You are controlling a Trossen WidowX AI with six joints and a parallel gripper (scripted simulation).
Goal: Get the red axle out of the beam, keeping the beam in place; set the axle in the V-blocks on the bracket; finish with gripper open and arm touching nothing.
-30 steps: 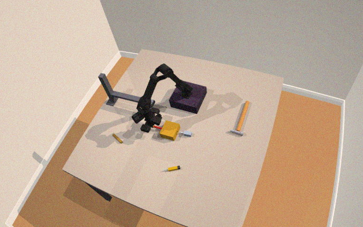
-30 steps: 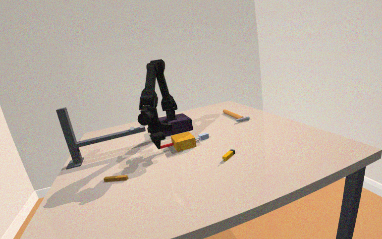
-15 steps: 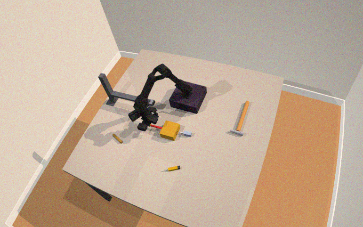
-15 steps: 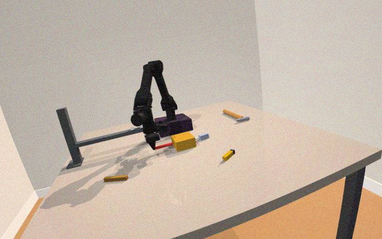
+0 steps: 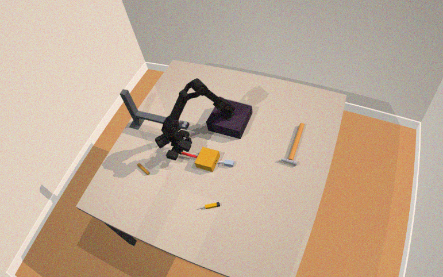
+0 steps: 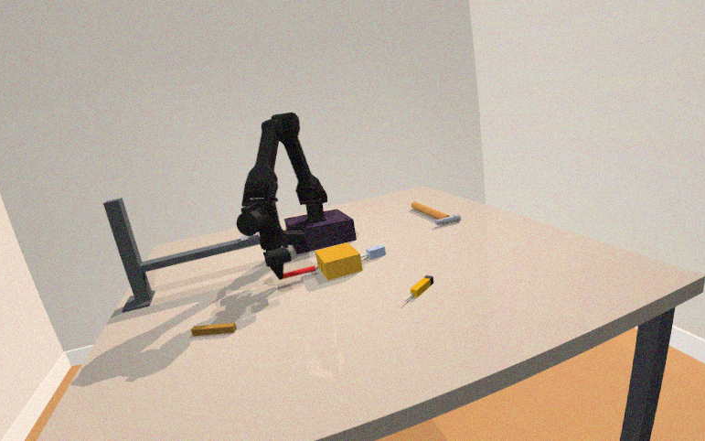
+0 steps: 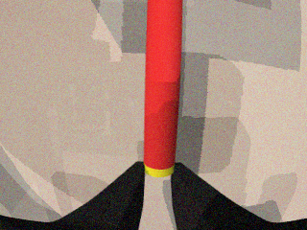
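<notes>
The black two-fingered claw (image 5: pixel 177 153) (image 6: pixel 280 274) (image 7: pixel 157 171) grips the yellow-tipped end of the slim red cylindrical axle (image 5: pixel 189 154) (image 6: pixel 299 271) (image 7: pixel 163 86); the axle sticks out of the yellow block-shaped beam (image 5: pixel 207 158) (image 6: pixel 339 261). The beam sits on the pale flat desk (image 5: pixel 257 192) (image 6: pixel 453 328).

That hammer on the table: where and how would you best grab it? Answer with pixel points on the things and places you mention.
Probably by its orange handle (image 5: pixel 296 141) (image 6: pixel 429 209), towards the grey head (image 5: pixel 289 162) (image 6: pixel 448 220), from above, one finger along each long side: it lies flat, long and narrow.

High top view, lower oblique exterior (both spanning tabletop), downward wrist close-up
</notes>
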